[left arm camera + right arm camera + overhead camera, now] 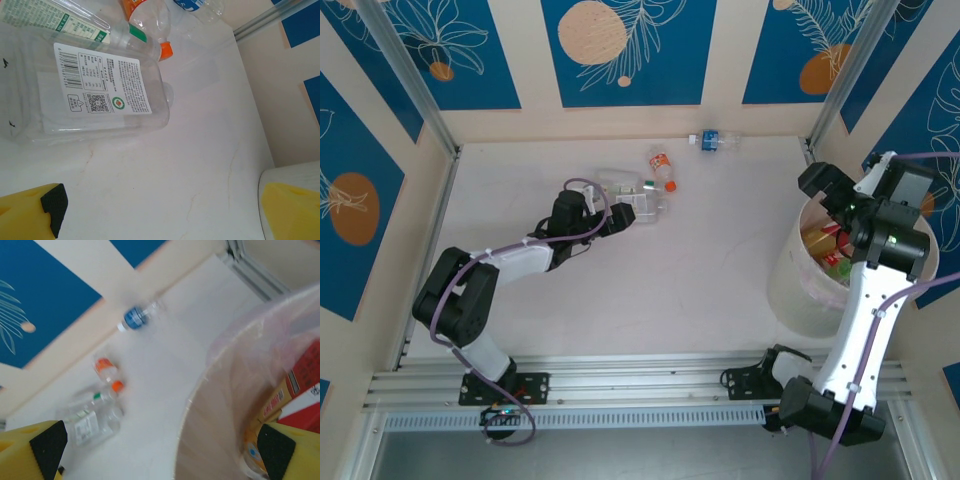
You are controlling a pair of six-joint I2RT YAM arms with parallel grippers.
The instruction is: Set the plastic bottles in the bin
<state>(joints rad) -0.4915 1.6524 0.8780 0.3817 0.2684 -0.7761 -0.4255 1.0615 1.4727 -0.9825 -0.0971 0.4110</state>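
Clear plastic bottle w/ white barcode label point(100, 90) is lying on the counter point(200, 165) just ahead of the left claw point(162, 205), at 10 to 11 o'clock in the left wrist view, not touching it. Left claw is sitting fully spread, nothing betw. its yellow fingers point(27, 212). Bottle's long axis is running approx 9-to-3 there, i.e. along the line betw. the fingers, so I'd judge the wrist is needing a turn before closing across the narrow side. Green-label bottle point(65, 22) and orange-cap bottle point(150, 22) are lying just beyond it. Blue-label bottle point(713, 140) is lying apart, approx 1 o'clock, near the back wall. Left arm is by far the nearer one. Right claw point(161, 447) is hanging spread over the bin point(795, 290), at 3 o'clock on the counter, gripping nothing. Bin is holding some labelled bottles.
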